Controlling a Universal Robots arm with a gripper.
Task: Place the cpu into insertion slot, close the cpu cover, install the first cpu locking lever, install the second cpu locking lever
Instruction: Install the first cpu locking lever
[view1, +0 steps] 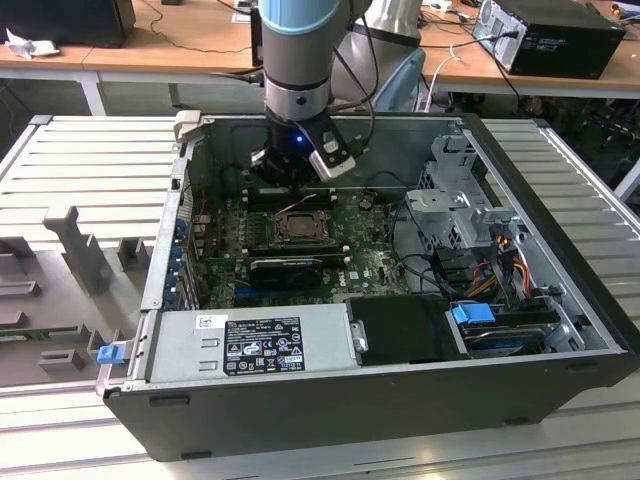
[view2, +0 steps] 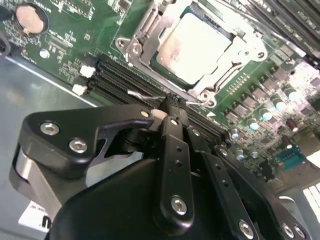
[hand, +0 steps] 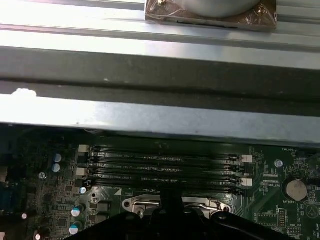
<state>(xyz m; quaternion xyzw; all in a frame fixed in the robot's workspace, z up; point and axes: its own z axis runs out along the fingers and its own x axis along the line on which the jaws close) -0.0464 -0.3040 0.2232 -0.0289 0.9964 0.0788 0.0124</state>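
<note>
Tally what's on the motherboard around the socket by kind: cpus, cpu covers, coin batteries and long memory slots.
cpu: 1
cpu cover: 1
coin battery: 1
memory slots: 8
Total: 11

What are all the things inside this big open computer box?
computer case: one, black, open, on the slatted table.
motherboard: one, green, on the case floor.
cpu: one, pale silver, mid-motherboard.
cpu cover: one, silvery, framing the cpu.
memory slots: eight, black, beside the cpu.
coin battery: one, silver, near the motherboard's edge.
power supply: one, grey, at the case's near side.
robot arm: one, grey and blue, above the case.
gripper: one, black, low over the memory slots by the cpu.
</note>
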